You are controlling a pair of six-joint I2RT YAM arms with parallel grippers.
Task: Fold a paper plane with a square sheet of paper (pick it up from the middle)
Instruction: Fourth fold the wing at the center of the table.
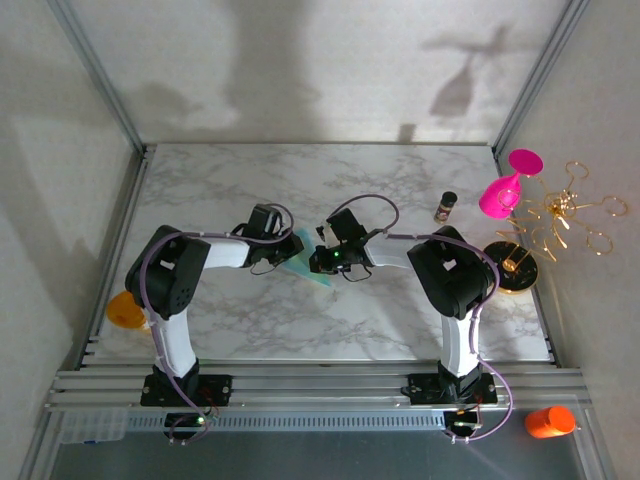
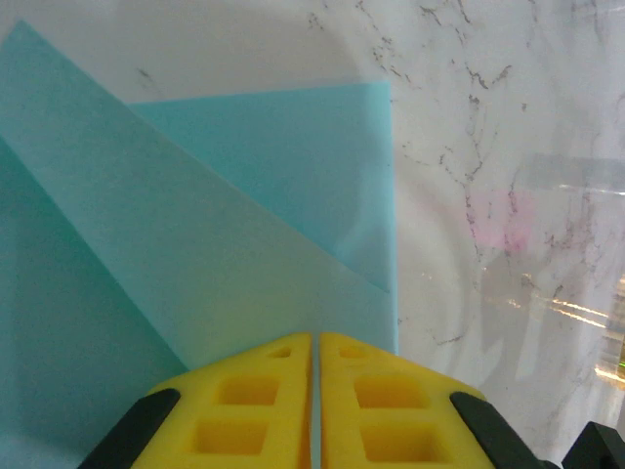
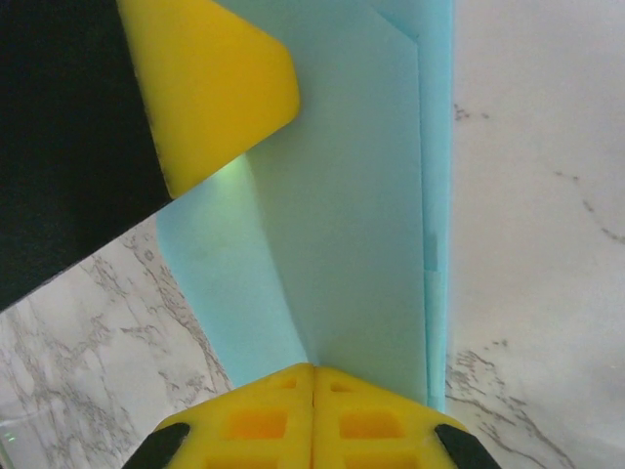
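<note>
The square sheet of paper (image 1: 308,266) is teal-blue and lies folded into overlapping layers at the middle of the marble table (image 1: 300,330). My left gripper (image 1: 286,250) comes in from the left, my right gripper (image 1: 326,262) from the right. In the left wrist view the left gripper (image 2: 315,338) is shut, its yellow fingers (image 2: 244,401) pinching an edge of the paper (image 2: 195,244). The right gripper (image 3: 312,369) is shut on the paper (image 3: 342,215) too, at a crease between a raised flap and the lower layers. The left arm's yellow finger (image 3: 210,88) presses the paper's far end.
A pink goblet (image 1: 505,190), a small dark jar (image 1: 445,206) and a gold wire stand (image 1: 560,212) on a black base (image 1: 512,266) stand at the right. An orange object (image 1: 124,310) sits just inside the left edge, an orange cup (image 1: 550,421) near the front rail.
</note>
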